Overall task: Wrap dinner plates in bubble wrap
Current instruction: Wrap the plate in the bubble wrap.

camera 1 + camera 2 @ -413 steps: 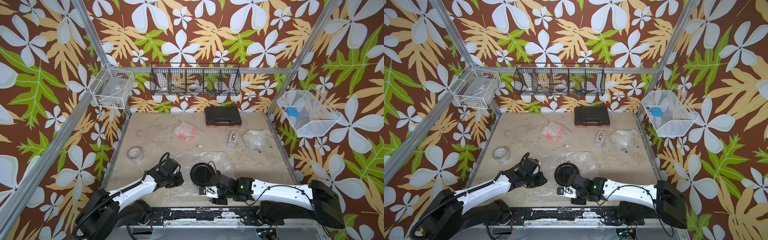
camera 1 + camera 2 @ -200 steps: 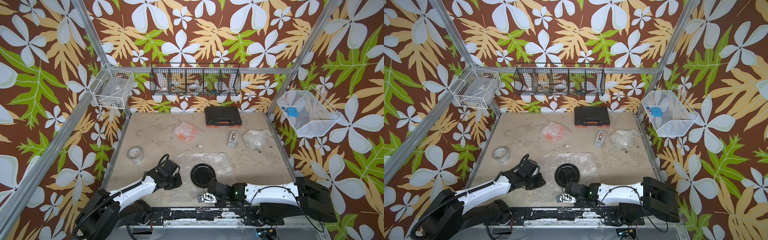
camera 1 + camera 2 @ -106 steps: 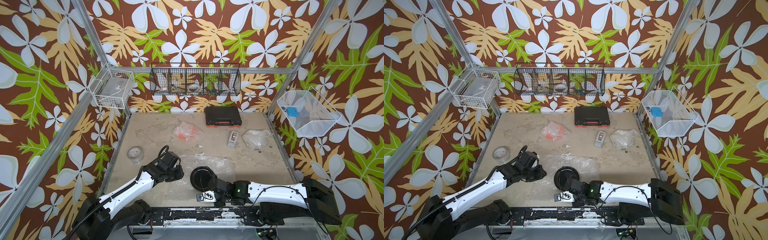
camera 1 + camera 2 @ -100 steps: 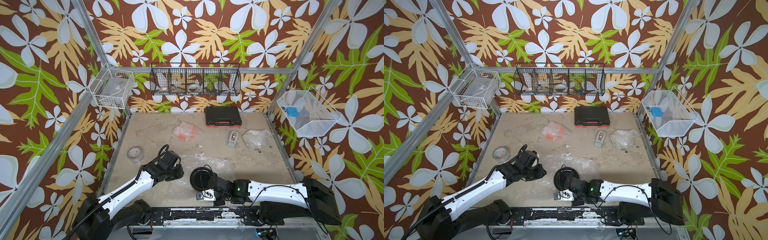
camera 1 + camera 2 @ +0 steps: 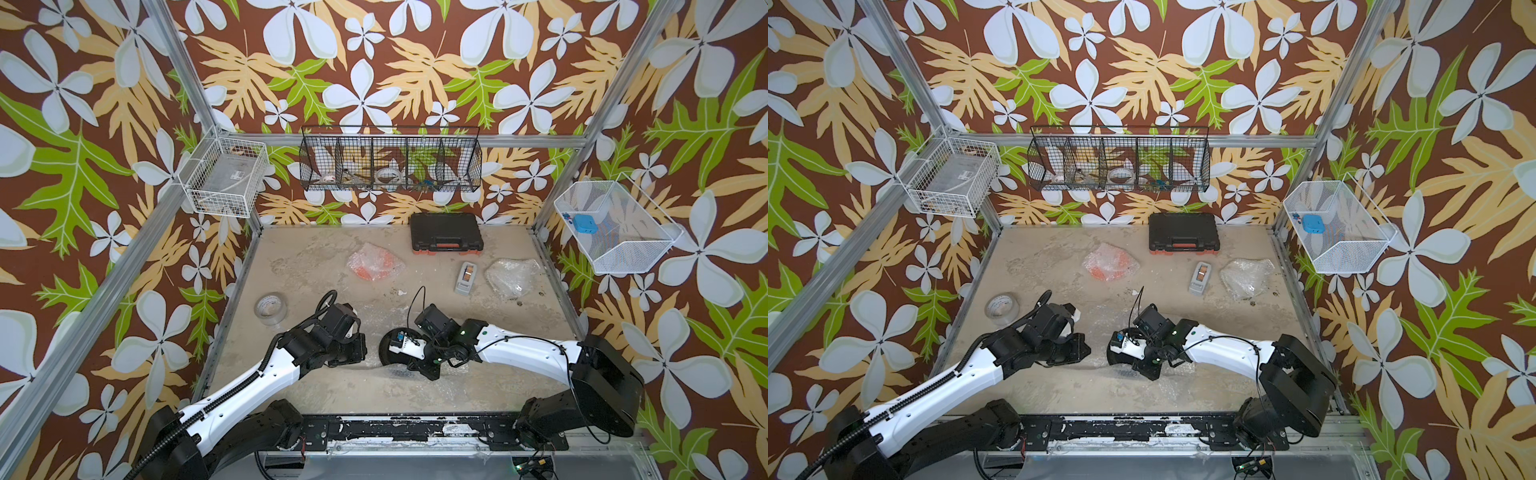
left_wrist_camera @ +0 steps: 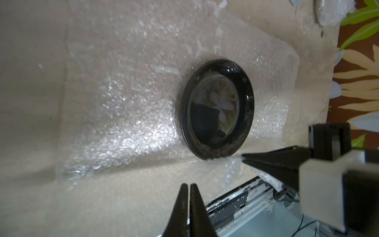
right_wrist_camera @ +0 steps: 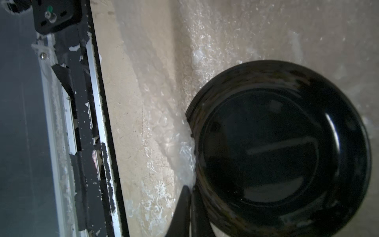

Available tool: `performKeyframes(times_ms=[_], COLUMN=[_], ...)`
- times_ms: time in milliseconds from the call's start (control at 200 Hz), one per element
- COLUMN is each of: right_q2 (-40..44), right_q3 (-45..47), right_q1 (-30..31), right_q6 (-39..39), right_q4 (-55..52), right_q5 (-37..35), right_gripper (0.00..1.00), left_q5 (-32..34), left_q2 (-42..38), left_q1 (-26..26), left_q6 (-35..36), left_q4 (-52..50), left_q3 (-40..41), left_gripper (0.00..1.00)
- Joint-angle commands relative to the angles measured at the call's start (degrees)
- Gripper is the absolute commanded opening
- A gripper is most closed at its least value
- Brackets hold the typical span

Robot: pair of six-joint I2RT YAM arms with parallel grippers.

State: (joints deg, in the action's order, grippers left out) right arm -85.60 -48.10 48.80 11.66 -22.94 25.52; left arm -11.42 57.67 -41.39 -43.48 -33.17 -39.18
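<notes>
- Right, the table [image 5: 311,257] takes up the whole floor of the cell, sandy and scuffed, with everything resting on it.
- Up on the back wall hangs the black wire rack [image 5: 390,166], its contents too small to name.
- Down at the near side lies the bubble wrap [image 6: 133,102], one broad shiny sheet spread on the table, its near edge raised in a ridge.
- Against the back edge sits the black case [image 5: 446,237], lid down.
- Now the black plate [image 6: 217,108]: it lies face up on the sheet, close to that raised edge and uncovered. In both top views the right wrist half hides it.
- Further back, mid-table, the orange plate [image 5: 374,264] is bundled in wrap, with orange showing through.
- Over on the right arm's side lies a crumpled bundle [image 5: 511,274] of the same clear wrap; what is inside cannot be made out.
- Near the left edge of the table stands the tape roll [image 5: 270,307], well apart from the plates.
- Between the orange plate and the crumpled bundle lies a small grey dispenser [image 5: 467,278].
- And the right gripper [image 7: 190,187] is right at the plate's rim, fingers pinched tight on the edge of the sheet, which bunches white at their tips.
- Finally the left gripper [image 6: 189,184] hovers just off the sheet's near edge, fingers pressed together with nothing between them.
</notes>
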Motion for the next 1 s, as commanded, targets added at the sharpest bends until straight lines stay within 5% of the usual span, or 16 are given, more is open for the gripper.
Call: performKeyframes(times_ms=[0,270,601,811,996], right_q2=[-1.1,-4.5,-5.0,-4.4,2.5], right_q3=[0.1,0.2,-0.4,-1.9,-3.0], right_q1=[-2.9,-9.1,-10.4,-10.3,-10.4], right_q6=[-7.6,-15.8,-18.4,-19.8,-26.3], right_q4=[1.7,3.5,4.2,3.5,-0.2], right_q5=[7.1,14.2,16.7,12.4,-0.8], right_gripper=[0.0,0.0,0.0,0.0,0.39], left_q5=[-2.3,-4.3,-2.4,-1.5,-2.9], left_q2=[0.5,8.5,23.0,29.4,31.4], left_q1=[-3.3,-9.6,-9.3,-7.5,-5.1], left_q6=[-3.2,-4.5,-1.6,-0.7,0.2], left_q4=[3.3,10.6,18.0,21.7,23.5], left_q3=[0.2,-1.3,-4.7,-5.1,-5.7], left_gripper=[0.07,0.05,0.04,0.03,0.03])
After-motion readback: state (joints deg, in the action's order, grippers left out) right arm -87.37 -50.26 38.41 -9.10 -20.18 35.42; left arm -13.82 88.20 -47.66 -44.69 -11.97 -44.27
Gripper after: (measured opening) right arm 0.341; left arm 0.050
